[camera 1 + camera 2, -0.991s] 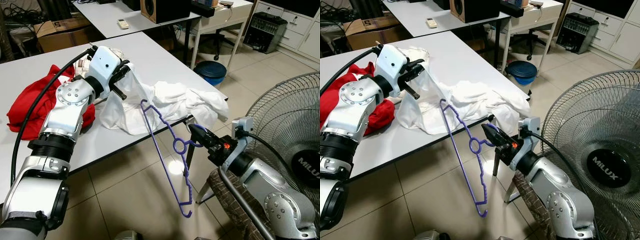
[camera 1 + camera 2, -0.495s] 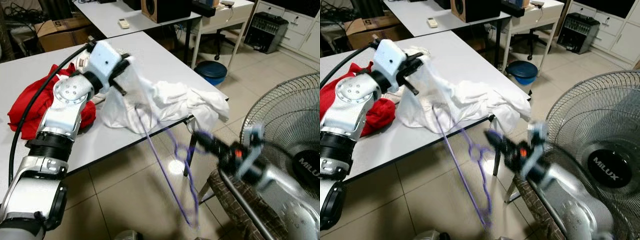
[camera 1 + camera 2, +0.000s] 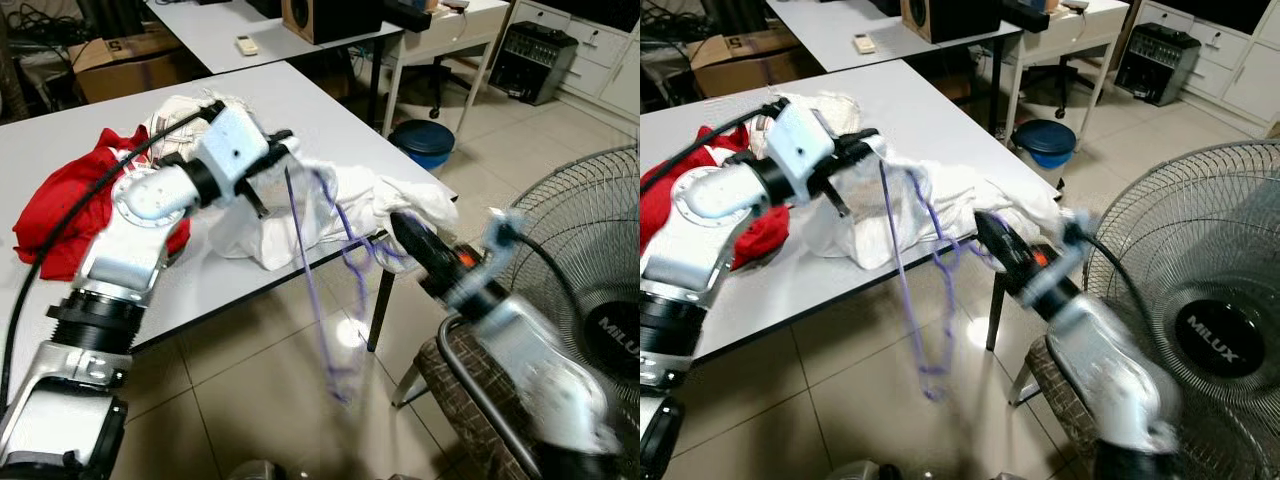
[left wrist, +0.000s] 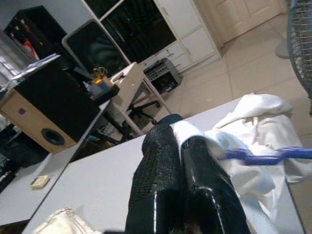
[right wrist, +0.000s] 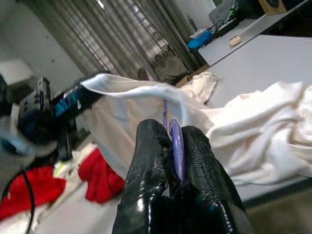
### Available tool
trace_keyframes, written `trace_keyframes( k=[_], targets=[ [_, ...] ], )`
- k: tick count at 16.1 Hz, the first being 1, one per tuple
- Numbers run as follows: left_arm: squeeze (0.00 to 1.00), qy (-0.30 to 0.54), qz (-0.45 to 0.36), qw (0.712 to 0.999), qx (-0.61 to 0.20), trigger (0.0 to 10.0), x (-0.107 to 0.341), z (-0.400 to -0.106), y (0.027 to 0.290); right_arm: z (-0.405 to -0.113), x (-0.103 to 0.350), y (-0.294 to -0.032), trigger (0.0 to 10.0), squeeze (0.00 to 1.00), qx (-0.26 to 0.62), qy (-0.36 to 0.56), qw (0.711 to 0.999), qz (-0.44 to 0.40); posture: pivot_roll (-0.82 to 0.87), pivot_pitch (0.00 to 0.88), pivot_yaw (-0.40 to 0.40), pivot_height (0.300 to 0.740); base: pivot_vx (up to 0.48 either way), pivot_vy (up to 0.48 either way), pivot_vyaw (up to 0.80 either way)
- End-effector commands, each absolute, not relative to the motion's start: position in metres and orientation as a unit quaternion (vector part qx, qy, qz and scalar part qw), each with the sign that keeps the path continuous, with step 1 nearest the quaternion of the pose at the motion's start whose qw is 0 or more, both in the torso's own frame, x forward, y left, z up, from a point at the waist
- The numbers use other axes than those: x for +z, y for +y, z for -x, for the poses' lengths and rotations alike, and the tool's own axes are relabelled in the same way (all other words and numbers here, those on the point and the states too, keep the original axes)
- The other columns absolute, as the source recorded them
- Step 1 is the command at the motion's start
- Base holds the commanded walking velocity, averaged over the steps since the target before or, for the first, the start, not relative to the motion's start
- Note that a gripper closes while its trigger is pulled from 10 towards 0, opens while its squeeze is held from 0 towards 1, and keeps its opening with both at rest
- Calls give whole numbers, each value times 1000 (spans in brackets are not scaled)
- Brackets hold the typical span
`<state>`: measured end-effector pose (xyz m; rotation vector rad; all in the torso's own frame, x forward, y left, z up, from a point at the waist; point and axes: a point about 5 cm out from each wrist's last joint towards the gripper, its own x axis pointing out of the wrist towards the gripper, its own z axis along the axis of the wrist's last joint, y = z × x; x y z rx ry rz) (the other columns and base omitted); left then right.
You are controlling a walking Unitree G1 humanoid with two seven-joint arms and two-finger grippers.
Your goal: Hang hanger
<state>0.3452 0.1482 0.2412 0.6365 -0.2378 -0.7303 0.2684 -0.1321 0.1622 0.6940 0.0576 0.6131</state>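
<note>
Your right gripper (image 5: pixel 178 146) has its two black fingers (image 5: pixel 146 161) pressed onto the thin purple plastic hanger (image 3: pixel 318 270), pinching it near the hook end; in the right wrist view the purple rod runs up out of the narrow gap between the fingertips. From that grip the hanger's frame reaches toward the table edge and also hangs down over the tiled floor (image 3: pixel 250 400), its lower end well below the tabletop. The upper part of the hanger sits against the crumpled white cloth garment (image 3: pixel 340 205), just beside your left gripper. The hanger is motion-blurred in the head views, so you cannot tell whether it has gone inside the garment or merely lies across it.

Your left gripper (image 4: pixel 183 146) is closed on a fold of that white garment, lifting it off the white rectangular table (image 3: pixel 60 150); in the left wrist view the two fingers sit tight together with white fabric coming out past the tips and a piece of the purple hanger crossing just beyond them.

A bunched red cloth (image 3: pixel 60 200) lies on the table beside your left arm. A large wire-caged floor fan (image 3: pixel 1200 300) stands behind your right arm.
</note>
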Motion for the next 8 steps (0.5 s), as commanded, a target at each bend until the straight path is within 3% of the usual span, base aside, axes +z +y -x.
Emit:
trace_keyframes(
  k=[1, 3, 8],
  targets=[
    [0, -108, -315, 883, -332, 0, 242, -346, 154, -271, 161, -137, 0, 0, 246, 27, 891, -380, -103, 13, 39, 740, 0, 0, 0],
    [0, -96, -331, 879, -328, 0, 240, -347, 158, -273, 152, -132, 0, 0, 171, 48, 864, -471, -105, 10, 49, 740, 0, 0, 0],
    [0, -57, -356, 875, -324, 0, 223, -352, 167, -284, 150, -141, 0, 0, 64, 36, 796, -601, -114, 4, 67, 740, 0, 0, 0]
  ],
)
